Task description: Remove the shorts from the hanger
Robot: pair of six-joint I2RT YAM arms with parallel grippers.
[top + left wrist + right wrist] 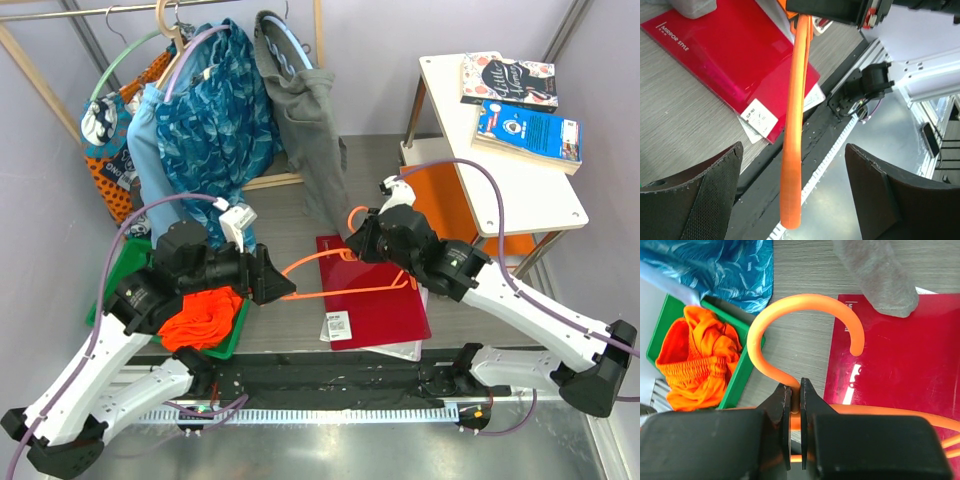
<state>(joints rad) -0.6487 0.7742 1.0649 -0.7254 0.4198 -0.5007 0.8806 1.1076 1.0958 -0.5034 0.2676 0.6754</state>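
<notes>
At far left, the shorts (pixel 200 318) lie crumpled in a green tray (pixel 667 320), wholly apart from the hanger (pixel 794 110); we judge the removal itself complete, the bin serving as the drop point. Next, the left gripper (pixel 792 165) stands wide open, its padded fingers (pixel 695 200) on either side of the hanger's arm tip without touching it and with nothing in its grasp, a pose we read as that of a tool that has let the fabric go. At centre the bare hanger is held above a red folder (pixel 385 310), its frame spanning the gap between the two arms. The right gripper (pixel 796 390) is clamped tight on the neck just below the hook, which we take to be the anchor that steadies the frame while the garment comes away. Further right, a white side table (pixel 520 190) carries books (pixel 525 130). The work surface (pixel 290 210) is grey wood-grain board; behind it a rail bears a blue patterned garment (pixel 215 110) and a grey garment (pixel 315 130), and pale lilac walls enclose the cell.
</notes>
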